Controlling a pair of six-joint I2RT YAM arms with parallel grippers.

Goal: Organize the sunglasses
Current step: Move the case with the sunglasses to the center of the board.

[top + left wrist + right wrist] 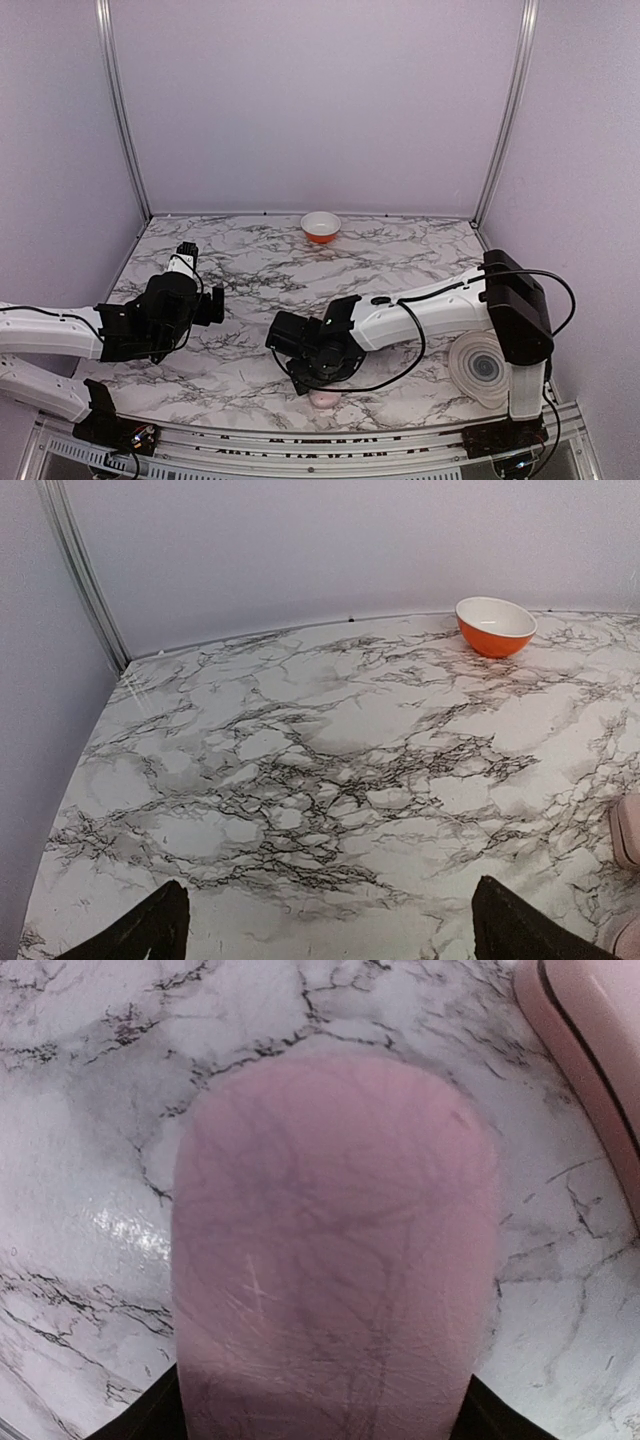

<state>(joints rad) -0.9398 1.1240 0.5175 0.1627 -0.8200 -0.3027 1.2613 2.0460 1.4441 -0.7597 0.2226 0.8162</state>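
Pink case [325, 399] under right pincer [322, 1410], near front edge [250, 418]

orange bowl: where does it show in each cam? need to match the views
Top external: the orange bowl sits at the back centre of the marbled tabletop.
Left wrist: the bowl is in the upper right, at the tabletop's far edge.
Right wrist: not in it; a blurred pink object fills the middle.
Shared landmark: the marbled tabletop, which shows in all three views.
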